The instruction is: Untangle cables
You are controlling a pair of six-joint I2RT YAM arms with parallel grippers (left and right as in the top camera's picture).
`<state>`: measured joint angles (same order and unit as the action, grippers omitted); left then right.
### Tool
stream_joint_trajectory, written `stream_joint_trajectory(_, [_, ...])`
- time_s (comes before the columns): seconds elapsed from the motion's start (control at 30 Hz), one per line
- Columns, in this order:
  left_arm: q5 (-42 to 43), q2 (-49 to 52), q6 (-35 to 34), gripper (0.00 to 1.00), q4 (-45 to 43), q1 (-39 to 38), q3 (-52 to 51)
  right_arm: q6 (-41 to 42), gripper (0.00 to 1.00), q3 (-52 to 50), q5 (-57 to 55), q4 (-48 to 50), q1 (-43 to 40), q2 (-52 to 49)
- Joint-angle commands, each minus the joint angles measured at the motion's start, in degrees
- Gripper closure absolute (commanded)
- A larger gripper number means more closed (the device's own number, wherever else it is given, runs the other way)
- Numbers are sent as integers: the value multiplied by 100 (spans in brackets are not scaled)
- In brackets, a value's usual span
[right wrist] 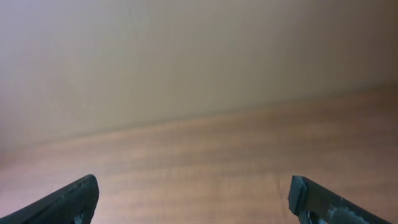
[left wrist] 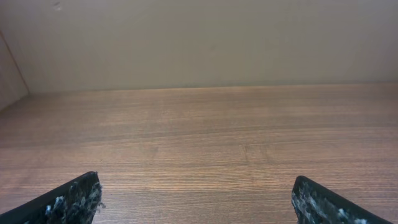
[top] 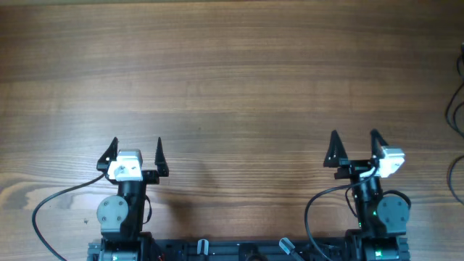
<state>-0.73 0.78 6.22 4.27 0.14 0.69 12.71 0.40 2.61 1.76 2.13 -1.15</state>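
Observation:
Thin black cables (top: 455,116) show only as a few curved strands at the far right edge of the overhead view, mostly cut off by the frame. My left gripper (top: 136,149) is open and empty near the front left of the table; its wrist view shows both fingertips (left wrist: 196,193) wide apart over bare wood. My right gripper (top: 354,141) is open and empty near the front right, left of the cables and apart from them; its wrist view (right wrist: 193,193) shows only blurred wood between the fingers.
The wooden table (top: 232,80) fills the overhead view. A pale wall (left wrist: 199,37) stands at the table's far edge. Thicker black arm cables (top: 51,203) loop beside each arm base at the front edge.

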Motion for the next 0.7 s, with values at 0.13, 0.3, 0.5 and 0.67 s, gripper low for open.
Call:
stream_joint_trajectory(0.13, [48, -46, 87, 0, -2, 39, -35, -243, 0, -13, 136, -170, -39, 96])
stream_joint_trajectory(0.3, [46, -44, 87, 0, -2, 39, -35, -422, 0, -13, 138, -168, -39, 96])
stream_joint_trajectory(0.5, [48, -44, 87, 0, -2, 39, -35, -1528, 0, -13, 129, -173, -39, 96])
stream_joint_trajectory(0.67, [48, -44, 87, 0, -2, 39, -35, -1956, 0, -13, 72, -175, -39, 96])
